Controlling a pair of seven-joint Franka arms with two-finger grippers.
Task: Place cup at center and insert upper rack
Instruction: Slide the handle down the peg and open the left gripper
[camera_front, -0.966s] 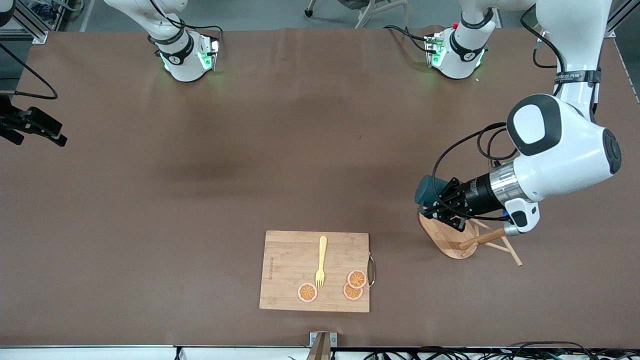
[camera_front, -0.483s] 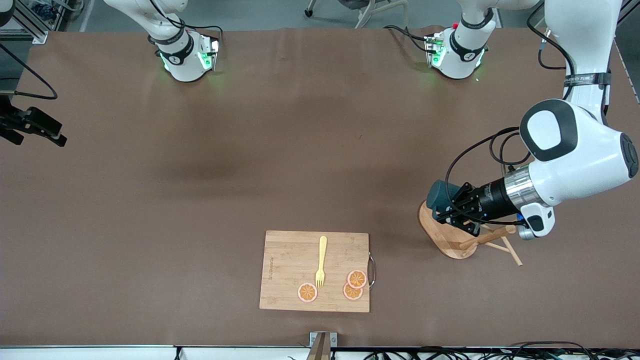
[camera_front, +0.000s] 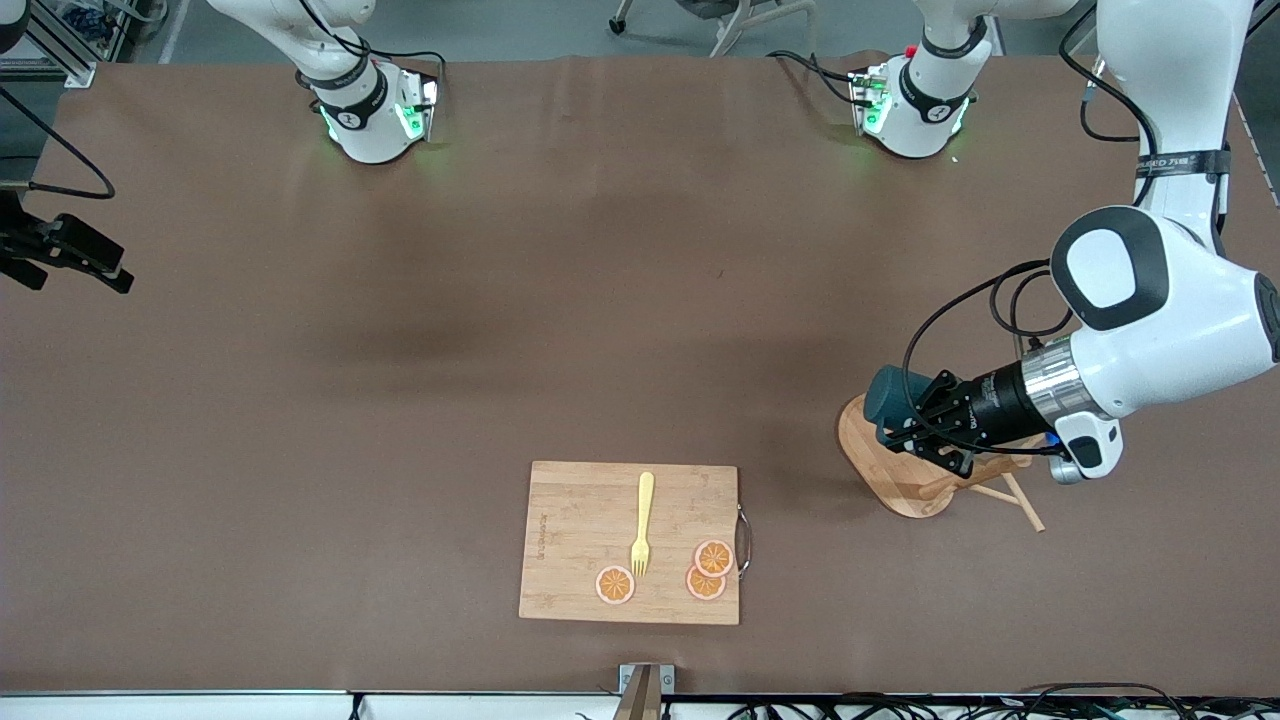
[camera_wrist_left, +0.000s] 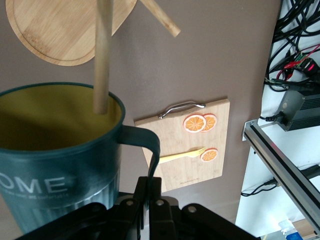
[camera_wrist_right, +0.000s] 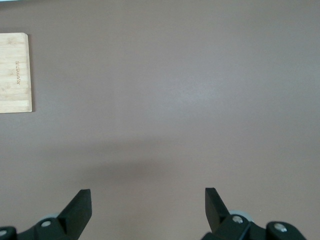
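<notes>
My left gripper (camera_front: 915, 425) is clamped on the cup (camera_front: 886, 396) by its handle, over the upper rack (camera_front: 905, 470), a peg (camera_wrist_left: 102, 55) inside its mouth. My right gripper (camera_wrist_right: 148, 205) waits, fingers spread, above bare table (camera_front: 400, 350).

A wide desk (camera_front: 560, 300) covered in a matte brown sheet fills nearly the whole front view, its surface evenly lit with a few soft darker patches of shadow across the middle. Past the desk's upper edge lies a grey floor (camera_front: 540, 25), where the wheeled legs of a chair (camera_front: 735, 20) stand. At one upper corner a silver aluminium frame (camera_front: 60, 45) rises beside the desk. Along the desk's edge nearest the front camera runs a pale rail (camera_front: 180, 705), with black cables (camera_front: 1000, 705) bundled beneath it toward the left arm's end. A small metal bracket (camera_front: 645, 680) sits at the middle of that edge.
</notes>
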